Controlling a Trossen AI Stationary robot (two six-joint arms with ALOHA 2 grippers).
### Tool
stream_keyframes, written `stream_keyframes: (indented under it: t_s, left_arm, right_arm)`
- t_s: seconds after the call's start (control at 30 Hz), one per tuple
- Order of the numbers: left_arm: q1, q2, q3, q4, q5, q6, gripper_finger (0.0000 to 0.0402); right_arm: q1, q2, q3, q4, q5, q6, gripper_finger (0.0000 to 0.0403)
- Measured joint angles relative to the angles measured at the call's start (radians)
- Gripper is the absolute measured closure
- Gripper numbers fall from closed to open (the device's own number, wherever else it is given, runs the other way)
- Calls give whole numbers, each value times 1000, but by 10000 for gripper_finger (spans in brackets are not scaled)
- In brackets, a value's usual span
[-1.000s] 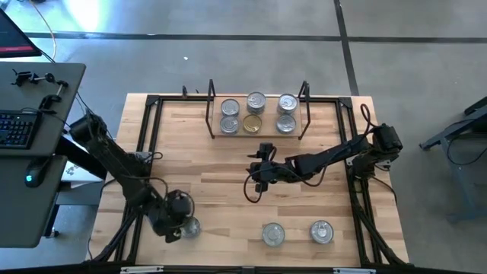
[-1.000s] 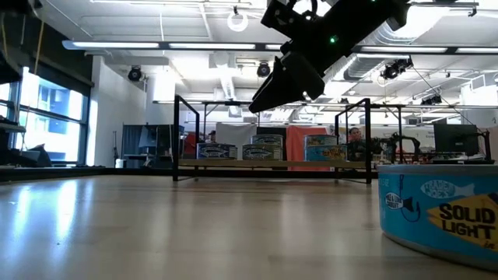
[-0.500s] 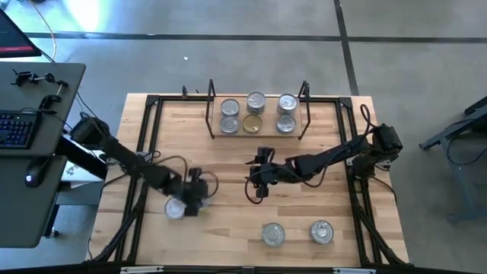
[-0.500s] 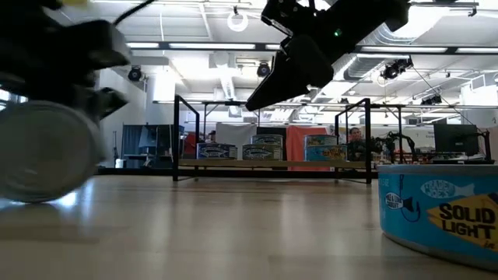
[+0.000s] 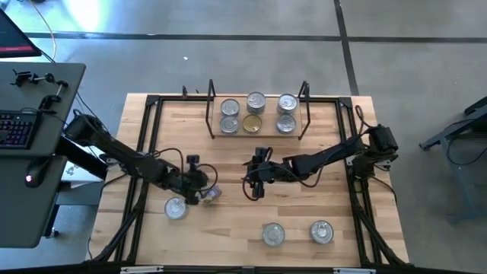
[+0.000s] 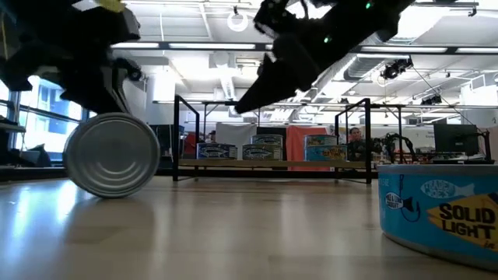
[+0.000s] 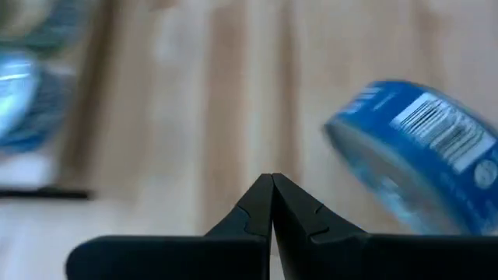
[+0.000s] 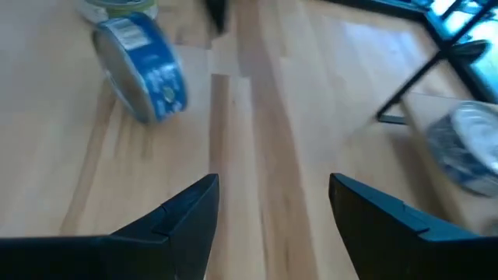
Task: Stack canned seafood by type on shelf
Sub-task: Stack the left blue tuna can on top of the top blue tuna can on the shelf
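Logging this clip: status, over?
Left gripper shut, empty. Right gripper open, hovering mid-table. Blue tin on edge beside left gripper; six tins on shelf.

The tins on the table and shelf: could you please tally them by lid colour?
Silver-lid tins: 8
Gold-lid tin: 1
Tin on its side, lid not shown from above: 1
Total: 10

The wooden tabletop carries the shelf with six tins. A flat tin and a tipped blue tin lie just beside the left fingers; two tins sit well apart from both grippers.
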Motion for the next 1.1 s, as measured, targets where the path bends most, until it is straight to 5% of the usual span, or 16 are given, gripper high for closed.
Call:
stream_keyframes:
  t_s: [0.17, 0.33, 0.5, 0.77, 1.1]
  left_arm:
    - [-48, -64, 52, -90, -108, -105, 401]
    - [-69, -84, 54, -31, -9, -261, 385]
    - [-103, -53, 49, -21, 77, -282, 314]
    - [-107, 67, -64, 228, 33, -291, 191]
    - [-35, 232, -76, 552, -43, -138, 170]
  right_arm:
    - [-24, 79, 0, 143, -132, -3, 167]
    - [-49, 162, 0, 303, -251, -35, 167]
    - [-65, 174, 0, 318, -255, -40, 167]
    - [-64, 173, 0, 308, -255, -58, 167]
    - [-64, 173, 0, 332, -255, -39, 167]
